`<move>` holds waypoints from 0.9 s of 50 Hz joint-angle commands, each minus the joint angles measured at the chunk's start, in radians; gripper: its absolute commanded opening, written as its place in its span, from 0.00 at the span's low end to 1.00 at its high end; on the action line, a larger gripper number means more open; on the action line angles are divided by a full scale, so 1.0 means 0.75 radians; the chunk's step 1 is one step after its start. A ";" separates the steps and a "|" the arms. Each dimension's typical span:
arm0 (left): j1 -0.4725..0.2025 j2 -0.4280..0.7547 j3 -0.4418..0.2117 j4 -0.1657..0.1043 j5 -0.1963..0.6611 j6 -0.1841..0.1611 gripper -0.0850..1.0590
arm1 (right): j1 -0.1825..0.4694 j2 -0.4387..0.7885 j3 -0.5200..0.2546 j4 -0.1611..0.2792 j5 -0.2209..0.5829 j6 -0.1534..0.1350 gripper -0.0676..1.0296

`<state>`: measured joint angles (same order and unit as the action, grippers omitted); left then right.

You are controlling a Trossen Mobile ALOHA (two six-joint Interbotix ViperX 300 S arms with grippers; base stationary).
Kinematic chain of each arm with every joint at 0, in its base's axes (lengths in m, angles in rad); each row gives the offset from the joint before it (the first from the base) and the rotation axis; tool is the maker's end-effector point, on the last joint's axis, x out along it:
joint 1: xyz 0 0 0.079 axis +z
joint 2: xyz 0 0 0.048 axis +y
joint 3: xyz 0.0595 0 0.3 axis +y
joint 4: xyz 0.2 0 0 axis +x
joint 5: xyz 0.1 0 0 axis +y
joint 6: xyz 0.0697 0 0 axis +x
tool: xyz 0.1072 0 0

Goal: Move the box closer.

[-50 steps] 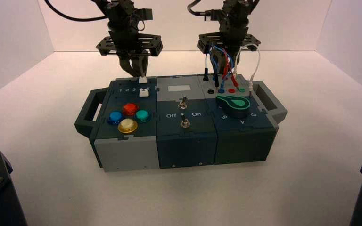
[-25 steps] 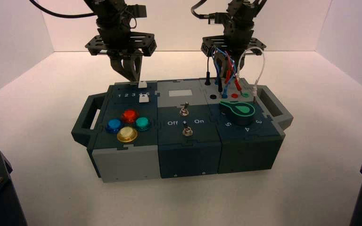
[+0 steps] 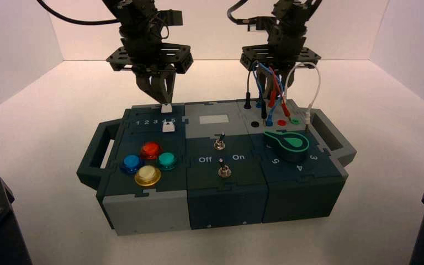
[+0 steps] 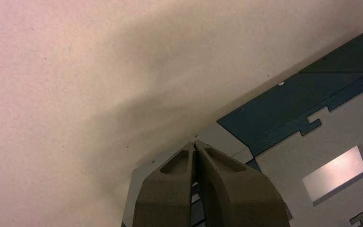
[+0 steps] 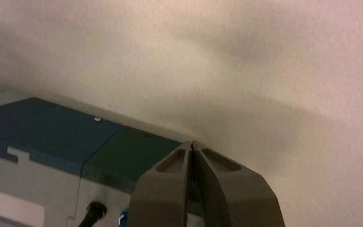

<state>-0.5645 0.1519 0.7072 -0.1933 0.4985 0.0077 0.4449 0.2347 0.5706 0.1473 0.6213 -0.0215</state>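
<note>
We hold both grippers, left (image 4: 194, 144) and right (image 5: 192, 144), tips pinched together, at the matte, angular box's (image 3: 215, 160) far side.

Box panels (image 3: 227, 200) showing matt, smooth, plastic-looking faces; toggle switches (image 3: 224, 169) near center gleaming metallic; push buttons (image 3: 147, 175) at left looking glossy, translucent plastic; tabletop (image 3: 61, 221) appearing matt, pale.
</note>
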 commanded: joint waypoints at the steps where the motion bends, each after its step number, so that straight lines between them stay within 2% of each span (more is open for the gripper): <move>1: -0.043 -0.039 0.033 -0.014 0.014 0.000 0.05 | 0.016 -0.067 0.020 0.010 0.008 0.000 0.04; 17: -0.043 -0.100 0.092 -0.022 0.012 -0.002 0.05 | 0.018 -0.096 0.094 0.033 -0.016 0.000 0.04; 30: -0.043 -0.098 0.084 -0.008 -0.008 0.006 0.05 | 0.018 -0.100 0.090 0.033 -0.067 -0.002 0.04; 32: -0.035 -0.090 0.029 0.006 -0.010 0.012 0.05 | 0.018 -0.108 0.045 0.025 -0.067 -0.002 0.04; 39: -0.022 -0.102 -0.047 0.018 0.053 0.014 0.05 | 0.016 -0.160 -0.010 0.020 -0.020 -0.002 0.04; 45: -0.022 -0.149 -0.090 0.035 0.129 0.016 0.05 | 0.016 -0.237 -0.037 -0.006 0.041 -0.002 0.04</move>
<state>-0.5798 0.0874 0.6796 -0.1749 0.5691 0.0169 0.4510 0.1273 0.5783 0.1534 0.6289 -0.0199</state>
